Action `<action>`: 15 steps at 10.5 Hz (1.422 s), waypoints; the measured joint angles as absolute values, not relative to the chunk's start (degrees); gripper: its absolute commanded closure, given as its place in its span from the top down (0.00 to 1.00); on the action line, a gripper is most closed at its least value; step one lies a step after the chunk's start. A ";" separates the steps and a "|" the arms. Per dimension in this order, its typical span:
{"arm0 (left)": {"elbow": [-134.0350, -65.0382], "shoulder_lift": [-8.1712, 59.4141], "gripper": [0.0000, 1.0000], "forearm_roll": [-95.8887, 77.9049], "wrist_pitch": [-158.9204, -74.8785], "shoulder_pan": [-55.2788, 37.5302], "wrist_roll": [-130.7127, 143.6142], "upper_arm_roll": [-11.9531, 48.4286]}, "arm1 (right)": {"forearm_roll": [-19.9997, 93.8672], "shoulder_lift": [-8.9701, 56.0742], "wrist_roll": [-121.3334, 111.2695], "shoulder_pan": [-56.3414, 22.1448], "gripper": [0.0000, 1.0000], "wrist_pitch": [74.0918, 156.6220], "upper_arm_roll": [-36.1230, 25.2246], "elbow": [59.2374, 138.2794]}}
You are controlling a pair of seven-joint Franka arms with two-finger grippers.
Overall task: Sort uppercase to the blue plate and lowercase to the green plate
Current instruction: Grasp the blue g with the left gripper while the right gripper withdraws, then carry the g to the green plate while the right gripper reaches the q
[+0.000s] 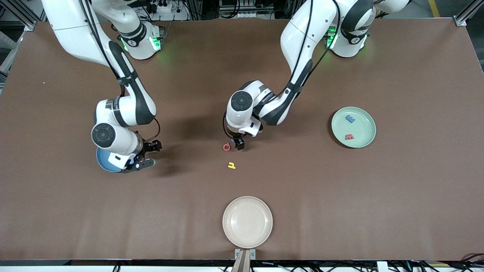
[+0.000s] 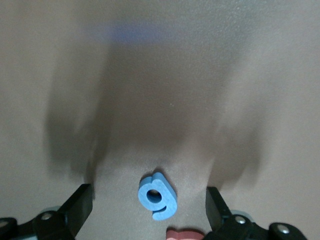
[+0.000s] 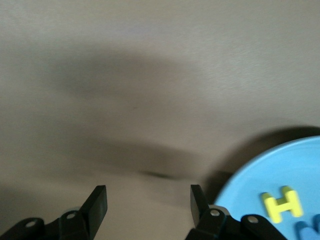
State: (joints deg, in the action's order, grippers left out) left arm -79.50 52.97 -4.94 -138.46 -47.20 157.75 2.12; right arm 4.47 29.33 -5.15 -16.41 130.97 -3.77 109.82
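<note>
My left gripper (image 1: 239,144) (image 2: 149,192) is low over the middle of the table, open, with the blue lowercase g (image 2: 157,196) lying flat between its fingers (image 2: 77,207), untouched. The red uppercase Q (image 1: 226,147) (image 2: 185,234) lies right beside it. A yellow lowercase h (image 1: 231,165) lies a little nearer the camera. The green plate (image 1: 368,128) holds a blue m (image 1: 350,119) and a red w (image 1: 349,136). My right gripper (image 1: 151,155) (image 3: 147,192) hangs open and empty beside the blue plate (image 1: 102,161) (image 3: 260,175), which holds a yellow H (image 3: 282,204) and a blue letter (image 3: 307,230).
A cream-white plate (image 1: 247,221) sits near the table's front edge, in the middle. The right arm's wrist covers most of the blue plate in the front view. The brown table (image 1: 340,207) carries nothing else.
</note>
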 measured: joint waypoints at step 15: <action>-78.69 51.94 0.00 -5.04 -133.87 -47.19 158.02 1.96 | 3.28 31.04 20.59 -18.92 0.69 134.89 7.92 110.36</action>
State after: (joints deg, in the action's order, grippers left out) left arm -78.69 51.94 -5.04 -133.87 -47.19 158.02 1.96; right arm 3.28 31.04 20.59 -18.92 134.89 7.92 110.36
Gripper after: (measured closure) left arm 0.687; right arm 0.304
